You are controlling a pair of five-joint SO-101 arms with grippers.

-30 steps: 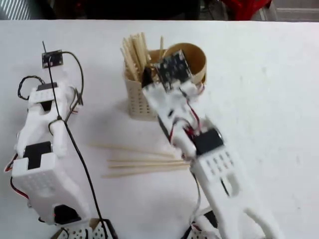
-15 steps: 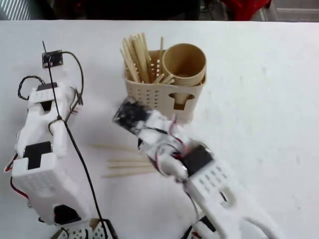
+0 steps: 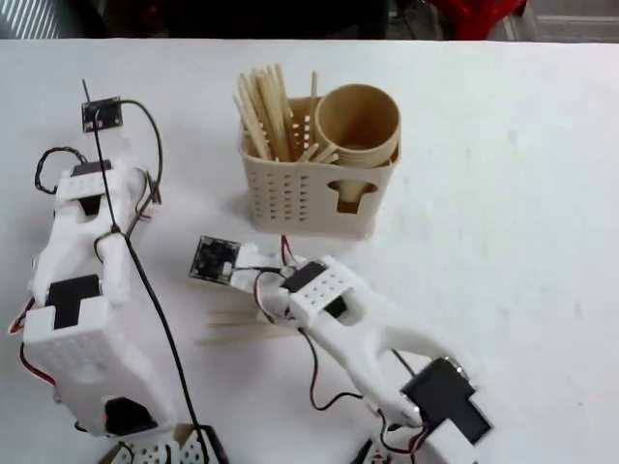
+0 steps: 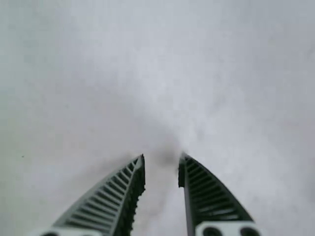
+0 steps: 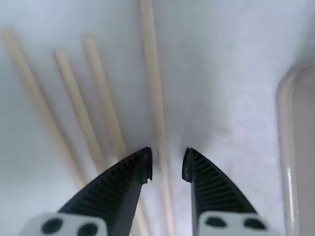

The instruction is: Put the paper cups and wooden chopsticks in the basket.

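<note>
A cream perforated basket point(image 3: 309, 188) stands at the table's middle back. It holds a bundle of wooden chopsticks point(image 3: 266, 111) and stacked paper cups point(image 3: 358, 121). Several loose chopsticks point(image 3: 237, 333) lie on the table in front of it. My right gripper point(image 5: 166, 164) is low over them, open, and one chopstick point(image 5: 152, 98) runs between its fingers. Other loose chopsticks point(image 5: 103, 108) lie beside it. In the high view the right arm point(image 3: 329, 300) covers part of the loose sticks. My left gripper point(image 4: 161, 169) is open over bare table, holding nothing.
The left arm point(image 3: 82, 251) sits folded at the table's left with a black cable point(image 3: 145, 280) trailing along it. The basket's rounded corner point(image 5: 295, 147) is close beside the right gripper. White table stretches to the right of the basket.
The right arm has pulled back from above the basket and come down over the loose chopsticks in front of it. The left arm has stayed still.
</note>
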